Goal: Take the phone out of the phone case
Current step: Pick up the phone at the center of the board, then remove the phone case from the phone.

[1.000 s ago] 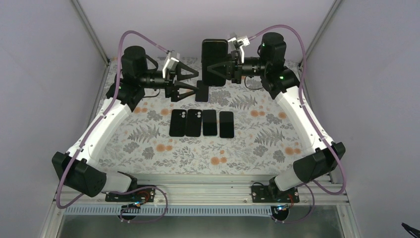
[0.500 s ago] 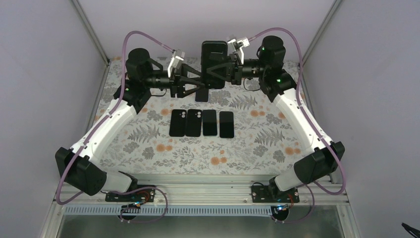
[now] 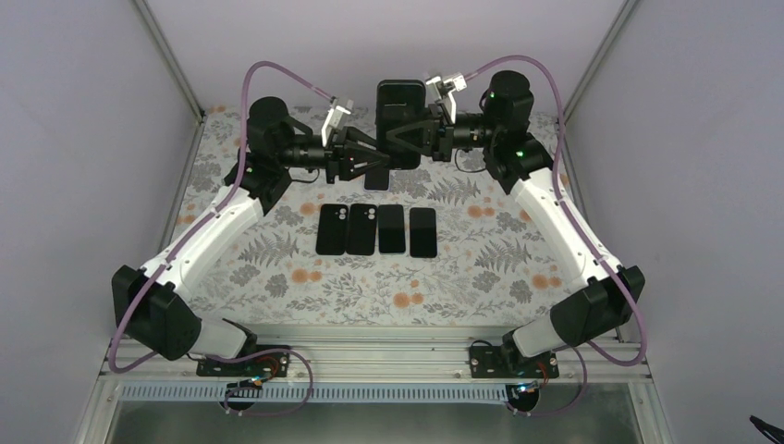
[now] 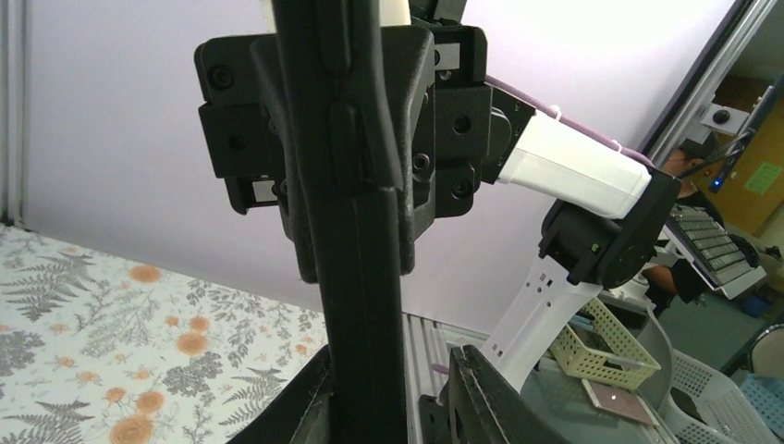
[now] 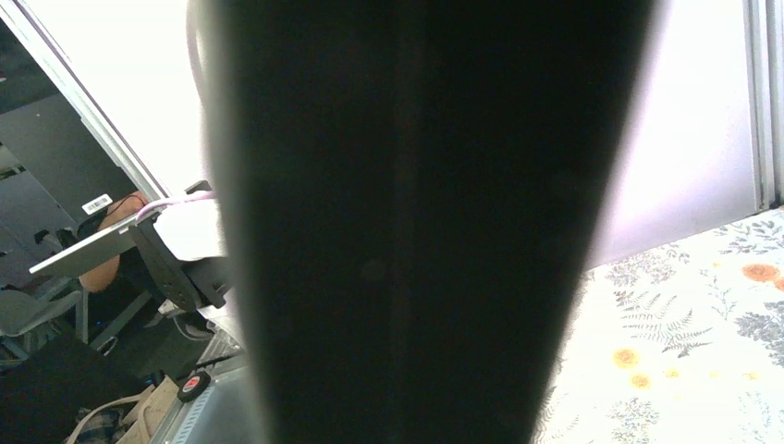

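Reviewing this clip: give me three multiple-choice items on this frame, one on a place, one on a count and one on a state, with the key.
1. Where is the cased phone?
A. Lying flat in front of the arm bases
B. Held on end above the table
C. Leaning against the back wall

2. How many dark slabs lie in the row on the table?
A. Two
B. Four
C. Six

3. How does the right gripper stand?
A. Open and clear of everything
B. Out of every view
C. Shut on the cased phone

Key:
1 B: the top view shows it raised upright over the table.
2 B: four lie side by side in the top view.
3 C: its fingers clamp the phone, which fills the right wrist view.
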